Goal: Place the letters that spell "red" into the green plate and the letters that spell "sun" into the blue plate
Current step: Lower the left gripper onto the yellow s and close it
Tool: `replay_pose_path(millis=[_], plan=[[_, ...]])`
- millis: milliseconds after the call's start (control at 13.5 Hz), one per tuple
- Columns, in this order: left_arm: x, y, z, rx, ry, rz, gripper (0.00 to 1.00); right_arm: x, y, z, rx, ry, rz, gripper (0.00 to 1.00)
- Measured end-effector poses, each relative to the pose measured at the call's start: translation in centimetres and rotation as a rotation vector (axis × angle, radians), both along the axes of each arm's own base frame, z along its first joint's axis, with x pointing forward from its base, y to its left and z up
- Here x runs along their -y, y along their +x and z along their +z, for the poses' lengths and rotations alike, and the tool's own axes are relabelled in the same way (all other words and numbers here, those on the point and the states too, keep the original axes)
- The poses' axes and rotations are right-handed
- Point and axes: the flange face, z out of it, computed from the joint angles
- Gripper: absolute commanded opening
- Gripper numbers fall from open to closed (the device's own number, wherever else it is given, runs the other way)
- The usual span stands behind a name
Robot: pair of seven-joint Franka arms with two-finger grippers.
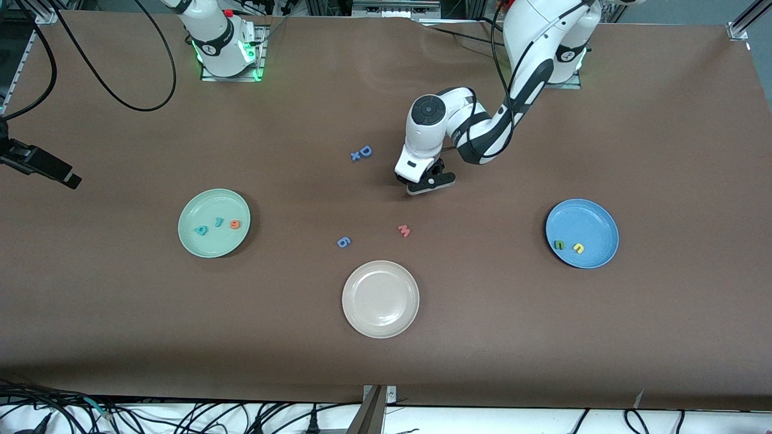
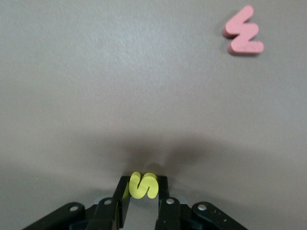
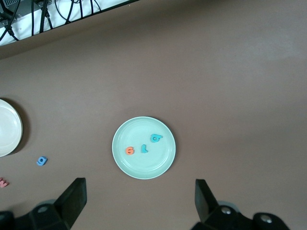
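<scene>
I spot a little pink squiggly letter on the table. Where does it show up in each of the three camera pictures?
Front view: the pink letter lies mid-table, between the left gripper and the cream-white plate.
Left wrist view: upper corner, away from the fingers shut on the yellow "s".
Right wrist view: most of it shows, at the picture's edge.
Shared landmark: the brown tabletop.

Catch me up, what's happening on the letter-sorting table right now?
The left gripper is shut on the yellow "s", low over the table's middle near the pink "w". The green plate already holds the teal "d", teal "r" and orange "e". The blue plate holds the green "n" and yellow "u". The right gripper waits open above the green plate.
</scene>
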Motion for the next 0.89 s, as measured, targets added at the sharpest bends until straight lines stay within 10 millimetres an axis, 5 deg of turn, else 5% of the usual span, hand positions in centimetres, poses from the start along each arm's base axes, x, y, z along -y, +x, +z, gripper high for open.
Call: replay_pose_path(millis=[444, 888], plan=[[-2.6, 5.1, 2.6, -0.007, 0.069, -0.055, 0.09, 0.1, 0.0, 0.0, 0.000, 0.000, -0.001, 1.00], [-8.9, 9.2, 5.0, -0.049, 0.135, -0.204, 0.09, 0.1, 0.0, 0.0, 0.000, 0.000, -0.001, 1.00]])
